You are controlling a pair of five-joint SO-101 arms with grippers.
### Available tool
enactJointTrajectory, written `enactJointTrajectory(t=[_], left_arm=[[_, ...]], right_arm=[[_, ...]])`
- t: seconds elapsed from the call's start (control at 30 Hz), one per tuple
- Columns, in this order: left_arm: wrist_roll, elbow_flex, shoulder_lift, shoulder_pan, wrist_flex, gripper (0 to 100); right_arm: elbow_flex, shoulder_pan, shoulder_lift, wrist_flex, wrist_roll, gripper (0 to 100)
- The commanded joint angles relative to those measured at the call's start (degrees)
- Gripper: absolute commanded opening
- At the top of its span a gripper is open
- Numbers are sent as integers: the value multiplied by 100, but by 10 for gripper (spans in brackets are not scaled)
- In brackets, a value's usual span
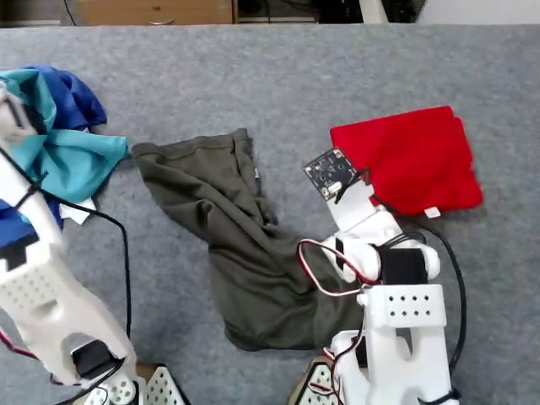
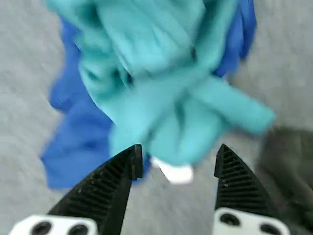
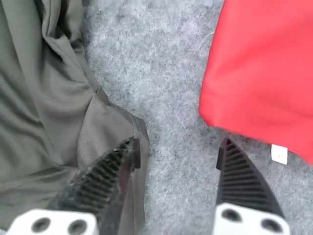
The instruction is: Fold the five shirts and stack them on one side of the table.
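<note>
An olive shirt (image 1: 245, 245) lies crumpled and unfolded in the middle of the table. A red shirt (image 1: 409, 156) lies folded at the right. A teal shirt (image 1: 72, 156) is heaped over a blue shirt (image 1: 76, 97) at the far left. My left gripper (image 2: 178, 156) hangs open above the teal shirt (image 2: 161, 73) and the blue shirt (image 2: 83, 137), holding nothing. My right gripper (image 3: 177, 152) is open over bare cloth between the olive shirt (image 3: 44, 98) and the red shirt (image 3: 264, 73); one finger (image 3: 122, 156) is at the olive hem.
The table is covered in grey felt (image 1: 278, 76). My left arm (image 1: 34, 278) runs along the left edge and my right arm (image 1: 396, 287) stands at the front right, with cables looping off both. A white tag (image 3: 279, 153) sticks out of the red shirt.
</note>
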Motion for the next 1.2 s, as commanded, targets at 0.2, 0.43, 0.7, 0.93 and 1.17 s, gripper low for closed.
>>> enactJointTrajectory(t=[0.2,0.43,0.7,0.93,1.17], left_arm=[[1512,3305,-848,580,-2532,246],[1978,4149,-752,580,-3798,231],[1969,3789,-22,563,-4941,19],[2004,2004,136,440,-3508,19],[1996,-1231,198,-62,-2180,19]], right_arm=[[1024,66,-40,-1512,-70,253],[1270,84,-48,-1793,-70,253],[1262,75,-48,-1811,-70,253],[1270,92,-48,-1776,-70,253],[1270,92,-48,-1776,-70,253]])
